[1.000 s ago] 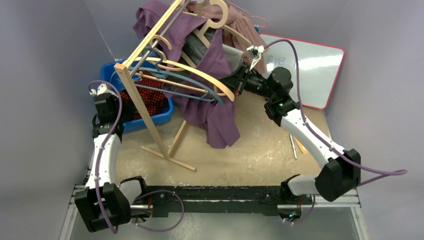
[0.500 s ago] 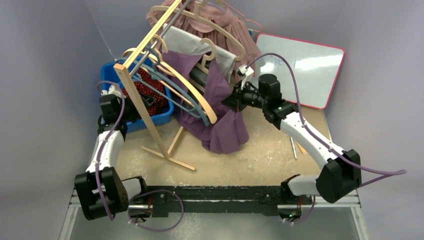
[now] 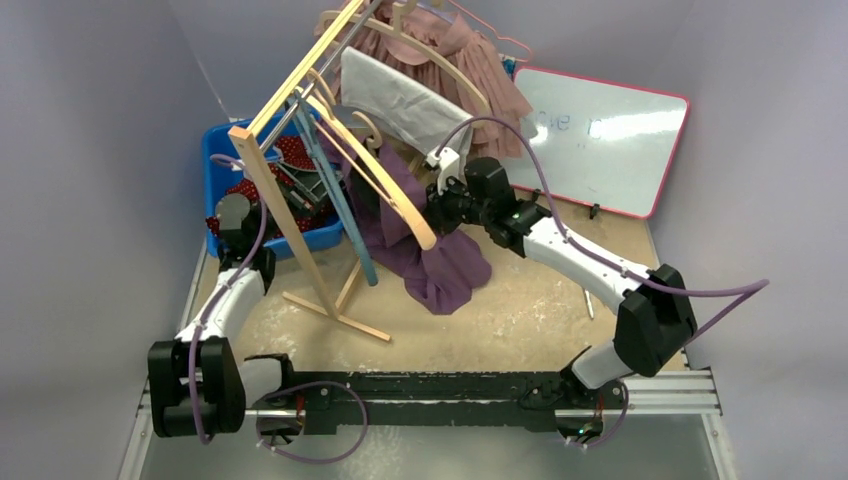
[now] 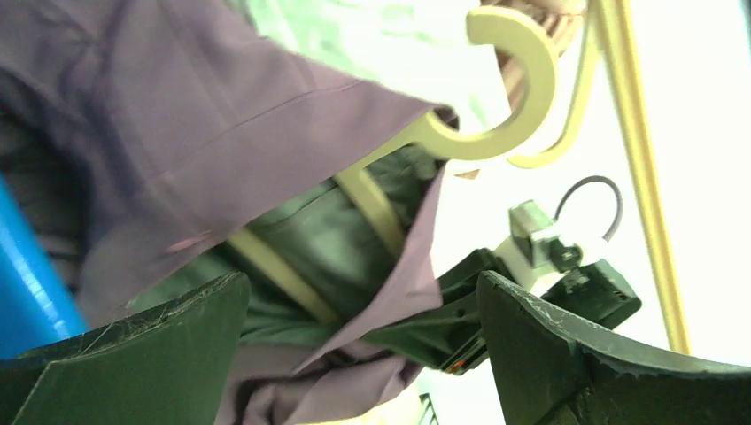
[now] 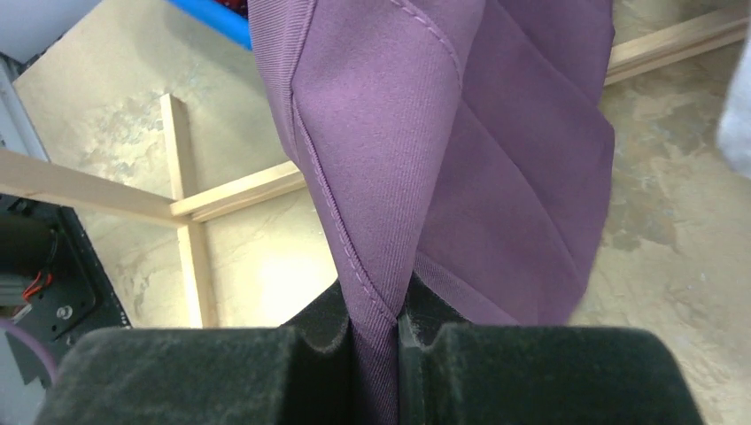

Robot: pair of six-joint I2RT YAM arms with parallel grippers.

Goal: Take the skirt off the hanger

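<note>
Purple skirt (image 3: pixel 441 268) is on a pale wooden hanger (image 4: pixel 483 146) off the rack (image 3: pixel 291 222). Its long axis runs downward and toward the near side, and the low end is bunched on the tabletop (image 3: pixel 530 310). The right hand (image 5: pixel 396 329) is clenched on one fold of it, while the left hand (image 4: pixel 363 341) is released, fingers wide apart.

Looks upward between the left tool's (image 4: pixel 361 288) dark padded fingers (image 4: pixel 133 354), spread wide at the lower corners. Takes in the purple skirt (image 4: pixel 195 115) draped across the upper left over a cream hanger (image 4: pixel 518 106), hook curling at top centre, bar running down beneath dark greenish cloth (image 4: pixel 328 221). Catches a blue edge (image 4: pixel 22 274) at far left, a pale wooden rail (image 4: pixel 638 177) at right, and the right arm's black wrist (image 4: pixel 584 297) with a small grey camera (image 4: pixel 536 235) below the hook.
</note>
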